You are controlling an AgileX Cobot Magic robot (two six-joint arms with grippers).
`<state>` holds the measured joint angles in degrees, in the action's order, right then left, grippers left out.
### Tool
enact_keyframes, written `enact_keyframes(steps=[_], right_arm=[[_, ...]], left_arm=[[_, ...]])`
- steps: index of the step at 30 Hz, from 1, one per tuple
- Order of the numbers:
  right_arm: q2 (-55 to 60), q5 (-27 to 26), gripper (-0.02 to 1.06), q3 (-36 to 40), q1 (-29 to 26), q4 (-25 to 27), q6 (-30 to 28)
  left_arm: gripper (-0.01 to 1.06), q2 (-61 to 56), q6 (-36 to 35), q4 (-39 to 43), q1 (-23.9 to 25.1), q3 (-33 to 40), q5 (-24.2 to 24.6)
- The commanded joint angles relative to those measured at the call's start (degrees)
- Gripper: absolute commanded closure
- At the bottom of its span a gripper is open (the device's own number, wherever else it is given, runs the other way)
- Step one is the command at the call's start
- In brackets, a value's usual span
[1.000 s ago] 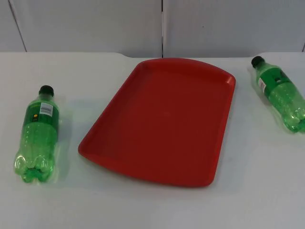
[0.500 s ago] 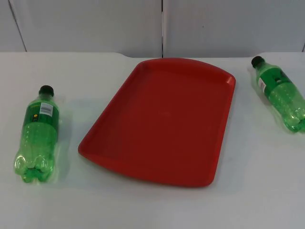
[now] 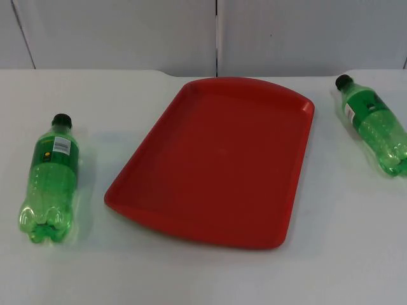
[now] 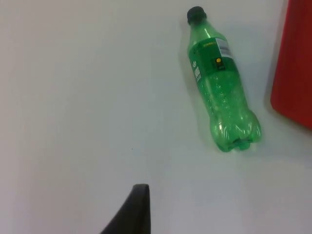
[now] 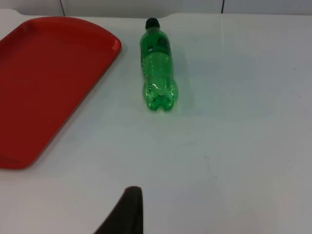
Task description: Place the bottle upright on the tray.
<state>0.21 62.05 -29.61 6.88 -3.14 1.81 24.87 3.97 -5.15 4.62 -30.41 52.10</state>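
Waiting at the start: both bottles lie on their sides on the surface (image 3: 191, 279), left bottle (image 3: 49, 179) and right bottle (image 3: 375, 125) each beside the empty red tray (image 3: 216, 162), not on it. Next move calls for reaching one bottle and gripping it. Left gripper (image 4: 131, 214) and right gripper (image 5: 124, 214) hang well short; jaws' state cannot be told.

Two green bottles (image 3: 49, 180) (image 3: 374, 124) lie flanking red tray (image 3: 216, 159)

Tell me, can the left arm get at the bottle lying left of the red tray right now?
Probably yes. The left bottle lies on its side on the bare white table, apart from the red tray, with nothing over or against it. The left gripper's fingertip is short of it, with open table between.
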Motion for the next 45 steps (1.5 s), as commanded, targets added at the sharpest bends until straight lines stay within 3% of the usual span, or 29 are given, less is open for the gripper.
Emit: enact_keyframes(steps=[1,11,28,45], right_arm=[[-0.21,-0.33,-0.01,0.07,-0.4,0.05,-0.08],[-0.21,-0.33,-0.01,0.07,-0.4,0.05,-0.08],[-0.21,-0.33,-0.01,0.07,-0.4,0.05,-0.08],[-0.21,-0.33,-0.01,0.07,-0.4,0.05,-0.08]], left_arm=[[0.0,2.7,-0.41,-1.18,0.17,-0.24,-2.51],[0.0,15.37,1.67,-3.35,0.17,-0.85,-9.4],[0.0,39.45,2.85,-3.35,0.17,-18.92,-9.43],[0.0,57.43,3.15,-4.02,0.17,-30.99,-8.91]])
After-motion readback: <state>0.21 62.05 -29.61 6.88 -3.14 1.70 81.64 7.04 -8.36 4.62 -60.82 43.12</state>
